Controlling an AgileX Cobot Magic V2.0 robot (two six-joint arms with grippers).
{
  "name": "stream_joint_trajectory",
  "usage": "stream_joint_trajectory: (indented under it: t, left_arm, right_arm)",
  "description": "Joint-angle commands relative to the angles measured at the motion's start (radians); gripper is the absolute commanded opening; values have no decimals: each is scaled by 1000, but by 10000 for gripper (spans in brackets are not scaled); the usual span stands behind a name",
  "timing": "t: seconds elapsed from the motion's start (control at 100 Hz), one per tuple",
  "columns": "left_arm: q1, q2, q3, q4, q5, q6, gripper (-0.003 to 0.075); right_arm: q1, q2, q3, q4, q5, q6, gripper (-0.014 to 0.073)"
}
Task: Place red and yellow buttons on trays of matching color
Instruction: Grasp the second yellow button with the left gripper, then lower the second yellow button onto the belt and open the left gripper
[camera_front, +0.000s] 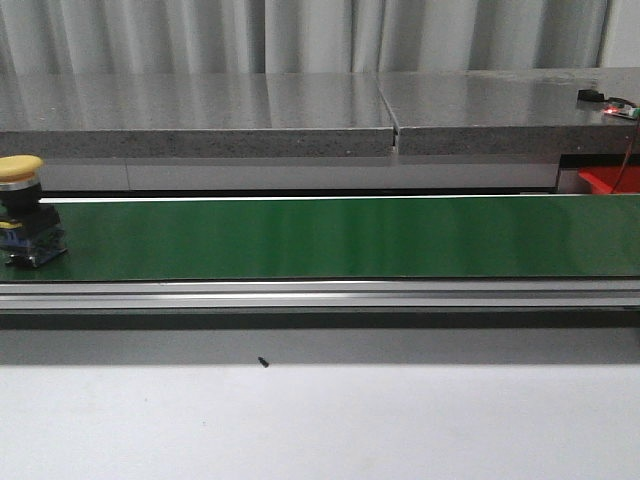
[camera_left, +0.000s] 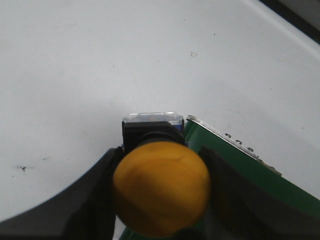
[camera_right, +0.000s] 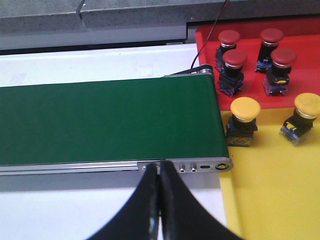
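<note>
Clearly, the left tool (camera_left: 160, 200) has its two black fingers (camera_left: 85, 200) pressed against either side of a yellow button (camera_left: 161, 187), whose domed cap fills the gap between them; the button's black body and clear base block show just beyond the cap. In the front view another yellow button (camera_front: 22, 210) stands upright at the 9 o'clock end of the green conveyor belt (camera_front: 340, 238), on the belt's edge. From the left wrist camera the belt's end plate (camera_left: 225, 137) lies just beside the held button, with the white desk (camera_left: 100, 65) beyond.

The right tool (camera_right: 160, 200) is fully closed on nothing, its dark fingertips meeting in a thin seam, hovering over the near rail of the belt (camera_right: 100, 120) by its end. Past that end sit two trays touching each other. The red tray (camera_right: 300, 30) carries four red buttons (camera_right: 235, 70), clustered together. The yellow tray (camera_right: 280, 190) holds two yellow buttons (camera_right: 244, 122), one upright near the belt end and the other (camera_right: 301, 117) tilted, well apart from the first.
</note>
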Motion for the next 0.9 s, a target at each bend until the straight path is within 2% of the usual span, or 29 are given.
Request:
stream_joint_trajectory:
  t: [0.0,0.3,0.64,0.89]
  left_arm:
    - [-5,-98,-12,-7,-5,25,250]
    - [-13,-139,20,-52,126,109,250]
    - [-89,-135,137,-51,40,109,250]
    - [-99,-131,228,-49,-15,109,250]
  right_arm:
    - [2,6,-26,0,-71,-10,-67]
    - [2,6,-26,1,-70,-10,-67]
    - [2,6,-26,1,-69,-10,-67]
    - [2,6,-26,1,-69,-10,-67]
